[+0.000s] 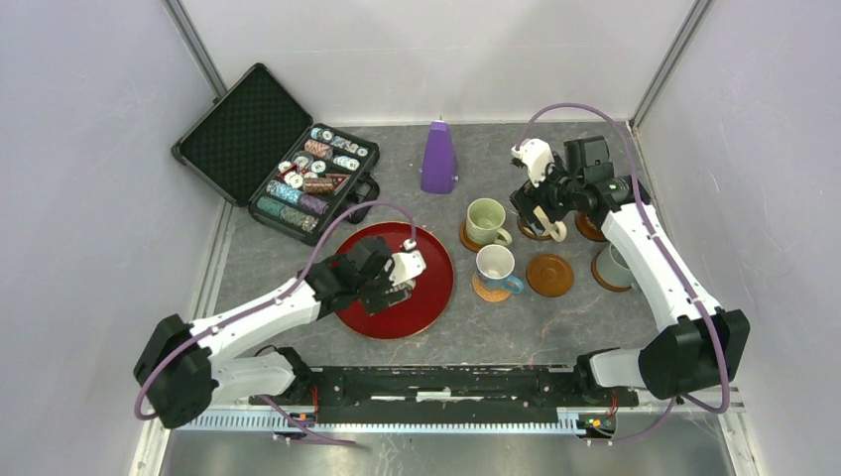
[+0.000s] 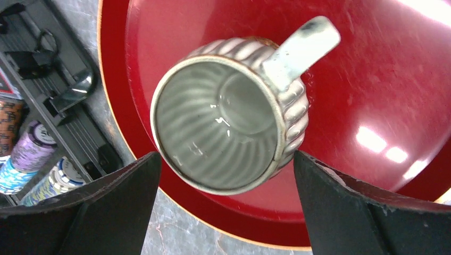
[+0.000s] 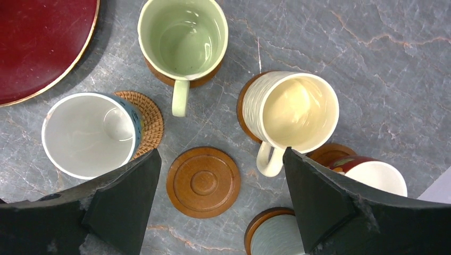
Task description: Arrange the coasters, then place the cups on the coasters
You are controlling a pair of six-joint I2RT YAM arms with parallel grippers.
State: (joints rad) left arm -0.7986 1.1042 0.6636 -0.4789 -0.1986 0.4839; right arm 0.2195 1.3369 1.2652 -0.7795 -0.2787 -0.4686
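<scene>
Left end effector (image 2: pixel 226 154) gapes over ribbed grey cup (image 2: pixel 228 114), pale handle

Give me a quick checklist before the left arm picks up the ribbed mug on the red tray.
1. Left gripper open: ok.
2. Ribbed mug upright on the red tray, between the fingers: ok.
3. Mug handle clear of both fingers: ok.
4. A brown coaster bare for it: ok.
5. Right gripper away from that coaster: not ok, it hangs open over the cream mug beside it.
6. Fingers low enough around the mug: cannot tell.
</scene>
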